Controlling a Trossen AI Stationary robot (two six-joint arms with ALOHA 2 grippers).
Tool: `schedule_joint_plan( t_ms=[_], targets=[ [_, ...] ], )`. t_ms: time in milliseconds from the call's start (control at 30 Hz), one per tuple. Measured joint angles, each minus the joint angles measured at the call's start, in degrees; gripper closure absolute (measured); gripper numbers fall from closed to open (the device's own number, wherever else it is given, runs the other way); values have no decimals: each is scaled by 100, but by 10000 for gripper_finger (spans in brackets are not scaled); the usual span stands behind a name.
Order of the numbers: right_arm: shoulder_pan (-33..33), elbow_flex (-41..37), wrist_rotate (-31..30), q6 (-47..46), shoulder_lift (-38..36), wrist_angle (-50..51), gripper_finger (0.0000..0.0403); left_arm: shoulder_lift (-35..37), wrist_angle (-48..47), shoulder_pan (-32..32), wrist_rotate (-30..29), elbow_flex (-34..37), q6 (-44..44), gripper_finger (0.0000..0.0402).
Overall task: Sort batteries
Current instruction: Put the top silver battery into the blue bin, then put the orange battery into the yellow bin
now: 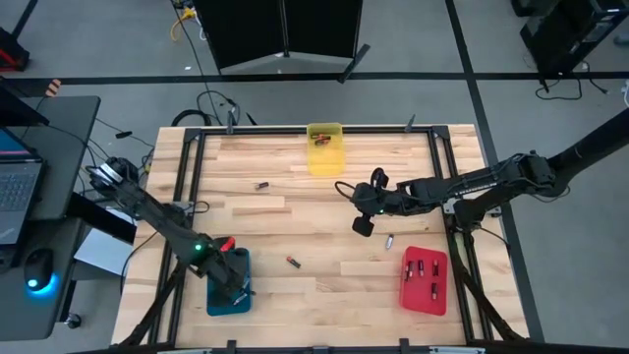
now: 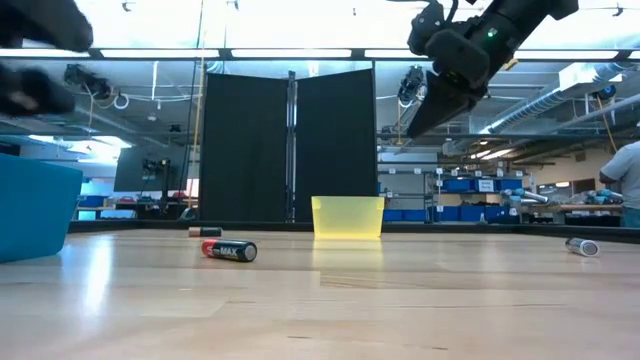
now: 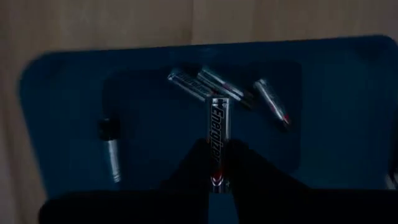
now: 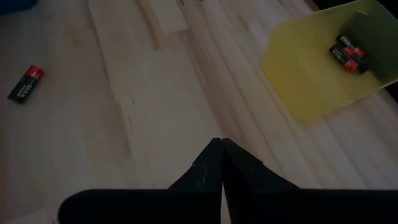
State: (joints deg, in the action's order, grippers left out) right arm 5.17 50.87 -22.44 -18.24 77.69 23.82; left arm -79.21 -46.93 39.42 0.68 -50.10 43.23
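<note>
Lab: shelving (image 2: 480,195), black screens (image 2: 290,145), laptop desk (image 1: 39,177)

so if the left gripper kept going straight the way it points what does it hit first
Probably the floor of the blue tray. The left gripper hangs above it, shut on a silver battery pointing into the tray, and other batteries lie just past its tip. Depth is hard to judge.

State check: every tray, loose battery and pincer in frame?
left pincer: over the blue tray, shut on a silver battery
right pincer: shut, empty, raised above the table
blue tray: holds several silver batteries
yellow tray: holds dark-red batteries
red tray: holds batteries
loose batteries: lying flat on the table
</note>
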Motion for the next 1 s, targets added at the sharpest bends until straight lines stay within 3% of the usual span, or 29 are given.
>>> schedule_joint_plan(
  t_ms=[267,567,833,1000],
  targets=[
    [7,0,2,-4,0,-21,391,3,541,2,-123,934,942,359],
    [9,0,17,-20,0,-22,390,10,1046,-4,-200,1330,1024,359],
    [97,0,560,92,4,-311,372,8,938,-7,-91,1010,957,267],
    [338,0,562,180,4,-825,358,49,832,45,-382,688,578,256]
  ],
)
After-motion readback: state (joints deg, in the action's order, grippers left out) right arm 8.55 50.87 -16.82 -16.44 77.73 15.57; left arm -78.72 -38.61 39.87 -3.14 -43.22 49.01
